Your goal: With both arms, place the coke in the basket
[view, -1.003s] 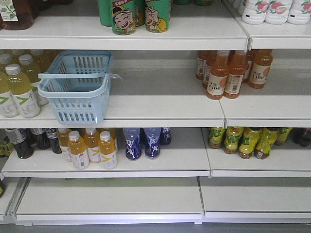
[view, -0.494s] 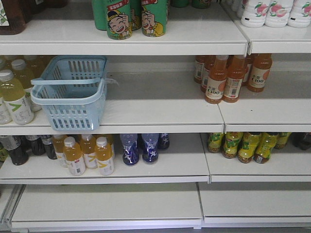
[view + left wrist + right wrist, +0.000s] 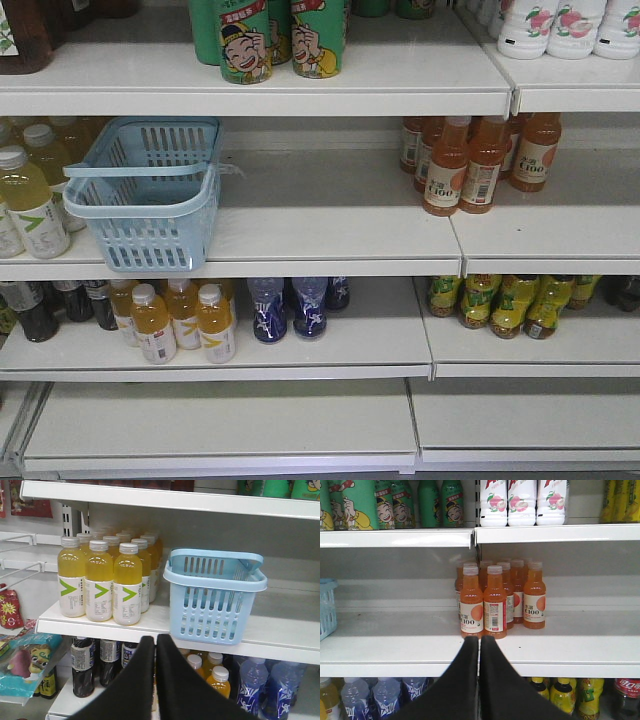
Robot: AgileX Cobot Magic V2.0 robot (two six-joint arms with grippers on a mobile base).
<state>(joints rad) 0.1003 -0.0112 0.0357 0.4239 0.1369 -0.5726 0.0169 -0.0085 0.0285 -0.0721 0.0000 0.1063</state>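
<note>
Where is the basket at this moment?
In the front view, the basket sits at the left of the second shelf down, immediately right of the yellow drink bottles.

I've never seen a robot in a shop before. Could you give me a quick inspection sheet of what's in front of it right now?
Surface: white shop shelves, several tiers.
Job's things: coke on the lower shelf, far right, partly out of frame; light blue basket at the middle shelf's front edge, nothing seen inside.
Clutter: yellow drinks beside the basket; orange bottles; green bottles; blue bottles.
Grippers: left end effector and right end effector both shut, holding nothing.
Cables: nothing seen.
Surroundings: snack packets hanging left of the shelves.
</note>
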